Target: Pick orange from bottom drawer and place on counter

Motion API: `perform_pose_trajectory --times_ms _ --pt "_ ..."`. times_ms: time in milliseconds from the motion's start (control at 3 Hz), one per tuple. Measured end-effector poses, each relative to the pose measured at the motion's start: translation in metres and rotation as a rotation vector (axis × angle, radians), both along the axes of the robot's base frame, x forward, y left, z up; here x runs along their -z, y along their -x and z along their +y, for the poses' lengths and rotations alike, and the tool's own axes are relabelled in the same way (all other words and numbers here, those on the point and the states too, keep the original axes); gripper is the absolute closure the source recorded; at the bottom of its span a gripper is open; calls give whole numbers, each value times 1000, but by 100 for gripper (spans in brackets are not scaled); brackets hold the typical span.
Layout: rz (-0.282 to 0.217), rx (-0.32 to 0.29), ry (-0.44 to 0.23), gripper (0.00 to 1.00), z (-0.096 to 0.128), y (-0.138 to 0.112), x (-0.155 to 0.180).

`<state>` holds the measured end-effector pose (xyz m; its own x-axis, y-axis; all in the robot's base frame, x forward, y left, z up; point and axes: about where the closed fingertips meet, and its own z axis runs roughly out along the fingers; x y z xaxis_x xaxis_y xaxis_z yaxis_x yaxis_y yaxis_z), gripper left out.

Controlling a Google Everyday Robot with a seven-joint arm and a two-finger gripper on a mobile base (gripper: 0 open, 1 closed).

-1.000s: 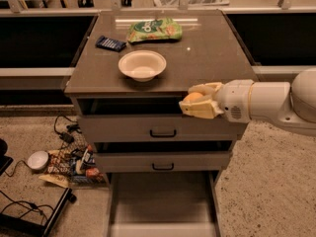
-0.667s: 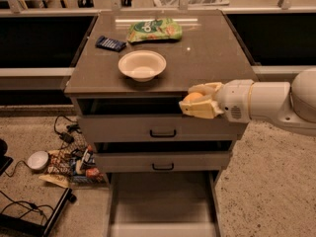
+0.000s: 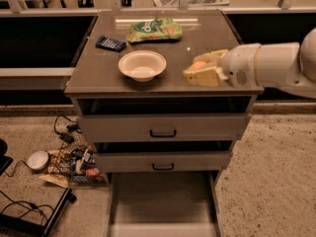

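My gripper is over the right front part of the counter, coming in from the right on a white arm. Its pale fingers are shut on the orange, which shows as a small orange patch between them, just above the counter's surface. The bottom drawer is pulled out wide below the cabinet, and its plain grey floor is bare.
On the counter stand a white bowl, a green snack bag and a dark blue packet. The two upper drawers stand slightly ajar. Cables, wrappers and a small white dish lie on the floor at the left.
My gripper has risen with the orange from in front of the top drawer to above the counter's right front part.
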<state>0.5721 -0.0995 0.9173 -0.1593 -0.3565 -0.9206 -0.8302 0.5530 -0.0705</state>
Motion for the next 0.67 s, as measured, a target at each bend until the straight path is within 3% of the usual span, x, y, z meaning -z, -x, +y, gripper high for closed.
perform_pose_trajectory --times_ms 667 --pt "-99 71 -44 100 -37 -75 -55"
